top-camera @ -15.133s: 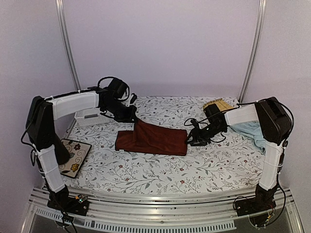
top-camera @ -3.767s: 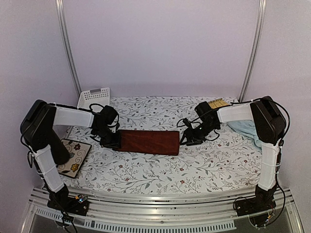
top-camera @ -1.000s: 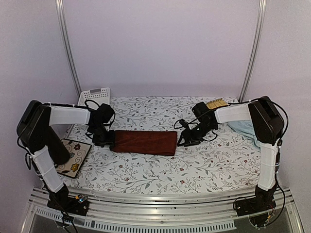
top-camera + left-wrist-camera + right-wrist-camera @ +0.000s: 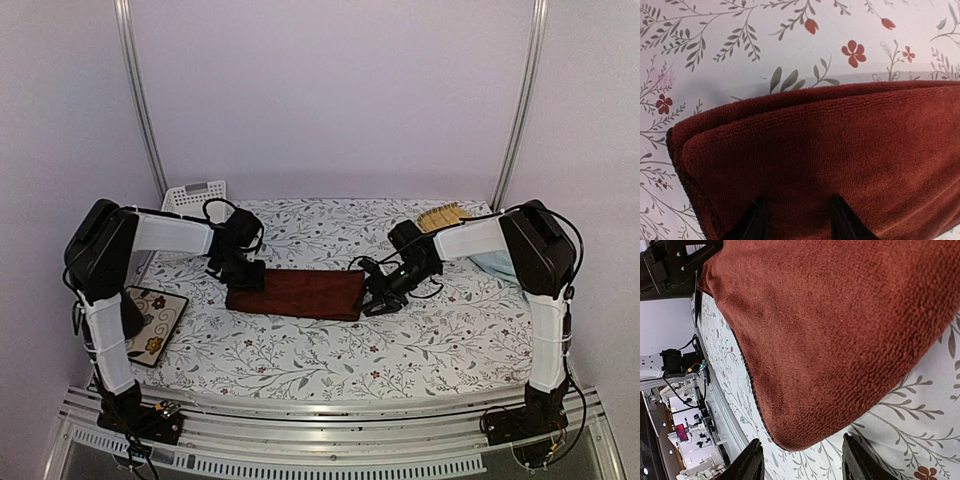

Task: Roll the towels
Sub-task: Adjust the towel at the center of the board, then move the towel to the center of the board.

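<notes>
Now I see the red towel [image 4: 295, 292] lying flat on the flowered table [image 4: 300, 360], folded into a long narrow strip. Its long axis runs from left to right across the table, nearly parallel to the near edge, and its two short ends point toward the two arms.

The left gripper [image 4: 245, 278] is at the left short end of the red towel. In the left wrist view its two fingertips [image 4: 757, 222] stand apart over the red towel [image 4: 830, 150], with flat terry surface showing between them, so its jaws are parted and I see no fold pinched.

The right gripper [image 4: 378, 297] is at the right short end, low and close to the table. In the right wrist view the fingertips [image 4: 752, 460] are also apart, and the near corner of the red towel [image 4: 830, 330] comes down between them without being clamped.

The blue towel [image 4: 497, 264] lies well to the right of the red towel, partly hidden behind the right arm. A yellow bamboo mat [image 4: 445, 215] is behind and to the right of the red towel. A white basket [image 4: 195, 195] stands behind its left end.
</notes>
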You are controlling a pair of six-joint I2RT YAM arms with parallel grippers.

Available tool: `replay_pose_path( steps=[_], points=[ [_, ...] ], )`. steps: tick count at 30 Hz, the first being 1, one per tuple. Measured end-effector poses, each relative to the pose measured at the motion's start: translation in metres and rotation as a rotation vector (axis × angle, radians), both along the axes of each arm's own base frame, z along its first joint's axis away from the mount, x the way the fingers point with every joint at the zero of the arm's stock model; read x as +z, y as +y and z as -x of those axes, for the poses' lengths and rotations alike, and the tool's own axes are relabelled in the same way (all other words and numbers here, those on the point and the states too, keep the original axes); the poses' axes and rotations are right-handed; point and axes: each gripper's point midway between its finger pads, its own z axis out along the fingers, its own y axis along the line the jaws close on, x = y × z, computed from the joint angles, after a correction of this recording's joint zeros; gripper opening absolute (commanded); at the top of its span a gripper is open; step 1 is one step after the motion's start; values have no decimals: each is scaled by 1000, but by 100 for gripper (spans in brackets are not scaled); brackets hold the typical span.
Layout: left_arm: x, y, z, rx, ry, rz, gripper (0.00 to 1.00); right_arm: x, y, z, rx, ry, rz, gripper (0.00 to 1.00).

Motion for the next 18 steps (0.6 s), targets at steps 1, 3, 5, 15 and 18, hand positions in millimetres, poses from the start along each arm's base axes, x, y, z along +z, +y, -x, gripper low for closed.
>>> replay_pose_path(
  steps=[1,3,5,15,18],
  points=[
    [1,1,-3,0,-11,-11,45,0,0,0,-2,7,-3,55],
    [0,3,-4,-2,-19,-24,45,0,1,0,-8,14,-4,55],
    [0,4,-6,-1,-26,-32,47,0,2,0,-12,23,-9,55],
    [0,3,-10,-2,-54,-25,57,-2,9,-6,-34,55,-18,55],
    [2,3,-9,-1,-60,-17,58,-2,11,-8,-44,61,-16,54]
  ],
)
